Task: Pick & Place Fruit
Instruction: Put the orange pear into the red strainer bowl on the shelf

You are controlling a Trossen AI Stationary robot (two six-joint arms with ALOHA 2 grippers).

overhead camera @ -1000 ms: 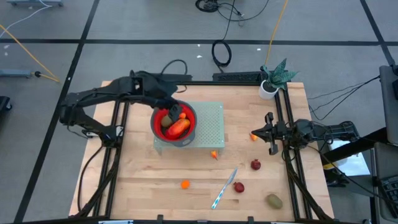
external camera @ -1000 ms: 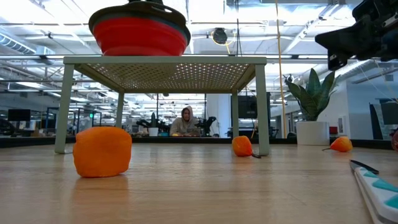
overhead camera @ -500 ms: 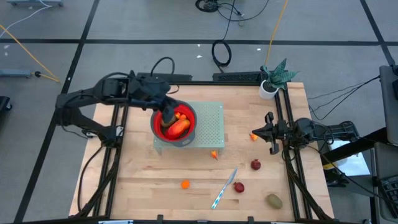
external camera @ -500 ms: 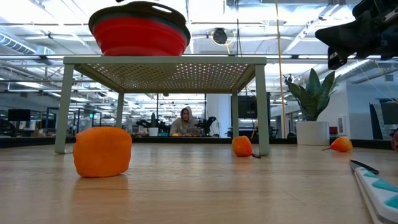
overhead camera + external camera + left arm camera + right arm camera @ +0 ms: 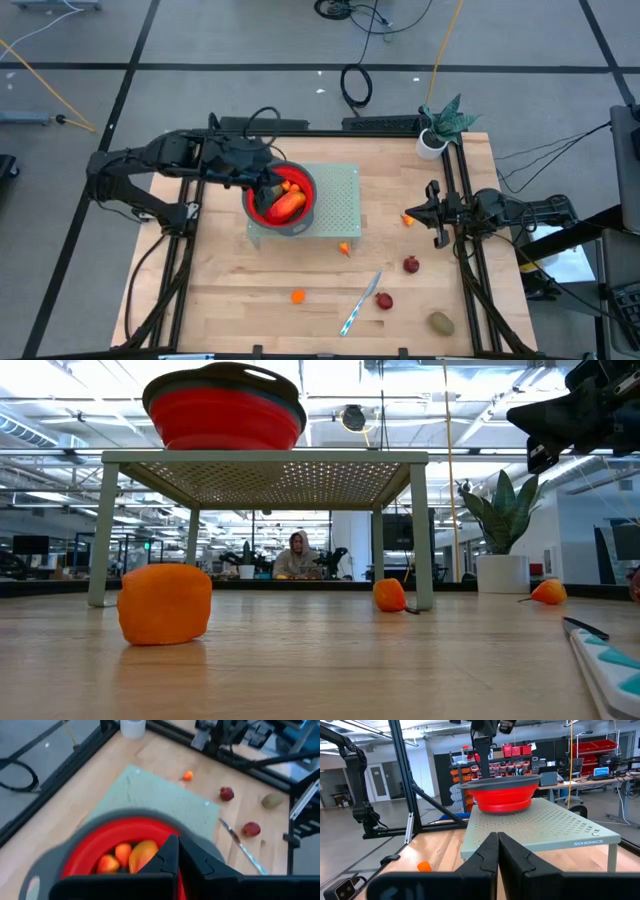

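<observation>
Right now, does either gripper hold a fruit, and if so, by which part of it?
No, nothing is held. The left gripper is shut and empty above the red bowl; the right gripper is shut and empty near the table's right edge.

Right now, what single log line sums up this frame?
left tool: shut, over red bowl | right tool: shut, parked at right edge | bowl holds fruit | loose fruit on table
</observation>
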